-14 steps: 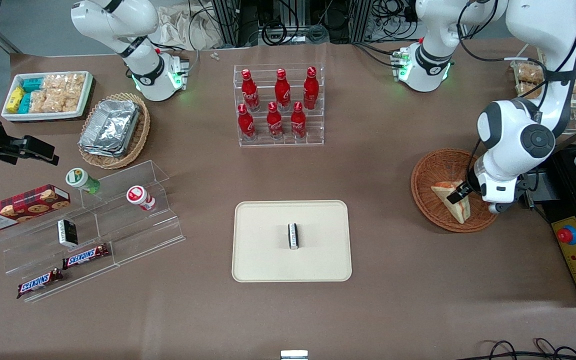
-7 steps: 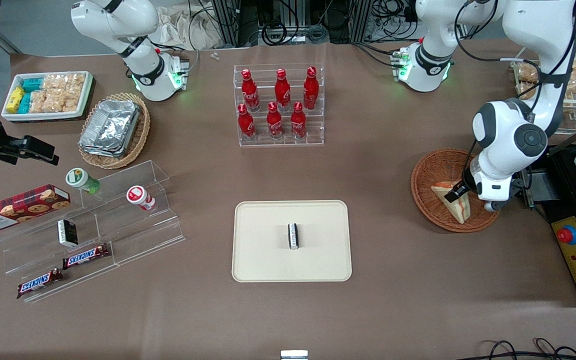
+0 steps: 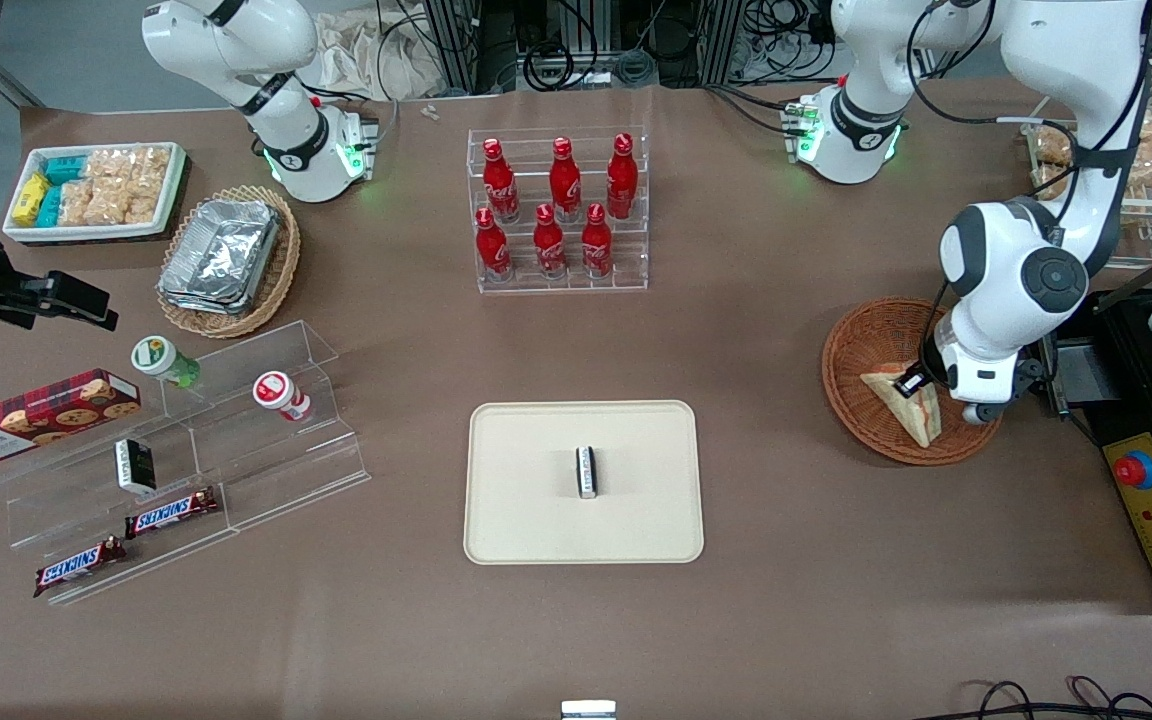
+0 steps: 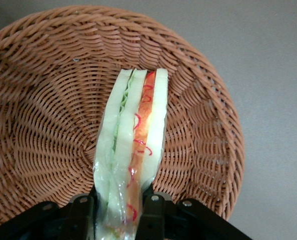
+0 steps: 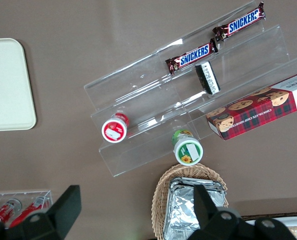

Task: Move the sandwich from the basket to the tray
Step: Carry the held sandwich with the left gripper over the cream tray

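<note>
- The brown table (image 3: pixel 786 560) carries everything in view.
- The left arm (image 3: pixel 1026 270) reaches down over the working arm's end of the table.
- The tray (image 3: pixel 526 520) lies flat near the table's middle, well apart from the basket, with a small black-and-white packet (image 3: pixel 586 471) on its centre.
- A clear rack of red bottles (image 3: pixel 559 210) stands farther from the front camera than the tray.
- Clear acrylic steps (image 3: pixel 266 450) toward the parked arm's end hold two small cups, a black packet and two Snickers bars (image 3: pixel 173 512), with a cookie box (image 3: pixel 36 415) beside them.
- A tan oval basket of foil containers (image 3: pixel 226 255) and a white bin of snack packs (image 3: pixel 96 190) sit farther from the camera than the steps.
- The basket (image 3: pixel 861 345) (image 4: pixel 43 115), round and reddish-brown, rests on the table under the arm's wrist.
- The sandwich (image 3: pixel 911 405) (image 4: pixel 133 150) is within the basket's outline, standing on edge; whether it touches the weave cannot be told. In the wrist view its pale bread layers and red-orange and green filling face the camera.
- The gripper (image 3: pixel 908 381) (image 4: pixel 116 210) is low over the basket, its two black fingers (image 4: pixel 151 212) pressed against the sandwich's faces, clamping the wedge at one end.
</note>
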{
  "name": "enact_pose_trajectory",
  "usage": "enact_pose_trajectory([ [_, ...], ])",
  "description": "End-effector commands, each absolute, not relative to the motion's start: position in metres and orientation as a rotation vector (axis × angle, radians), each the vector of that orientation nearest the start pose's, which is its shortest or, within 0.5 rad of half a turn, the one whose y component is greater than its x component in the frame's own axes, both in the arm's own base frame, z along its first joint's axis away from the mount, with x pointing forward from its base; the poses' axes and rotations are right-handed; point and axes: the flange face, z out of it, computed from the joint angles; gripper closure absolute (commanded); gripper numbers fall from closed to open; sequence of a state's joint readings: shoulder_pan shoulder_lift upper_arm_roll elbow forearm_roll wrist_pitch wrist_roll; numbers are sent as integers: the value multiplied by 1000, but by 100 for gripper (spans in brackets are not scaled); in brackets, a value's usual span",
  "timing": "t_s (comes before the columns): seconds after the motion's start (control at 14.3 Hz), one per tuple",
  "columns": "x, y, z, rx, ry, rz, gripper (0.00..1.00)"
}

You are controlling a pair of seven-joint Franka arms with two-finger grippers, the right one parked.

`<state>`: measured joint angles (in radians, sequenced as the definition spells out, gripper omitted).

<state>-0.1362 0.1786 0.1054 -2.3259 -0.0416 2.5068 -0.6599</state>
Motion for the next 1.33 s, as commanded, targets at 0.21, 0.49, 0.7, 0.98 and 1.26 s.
enact_pose_trajectory([
  [0.21,543,-41,382,-3072,-702,62,100],
  [0.49,581,-102,474,-3127,-414,134,100],
  [0.7,592,-174,478,-3170,-238,112,100],
  [0.98,615,-287,408,-3218,-24,192,100],
  [1.26,618,-371,318,-3147,-109,26,100],
])
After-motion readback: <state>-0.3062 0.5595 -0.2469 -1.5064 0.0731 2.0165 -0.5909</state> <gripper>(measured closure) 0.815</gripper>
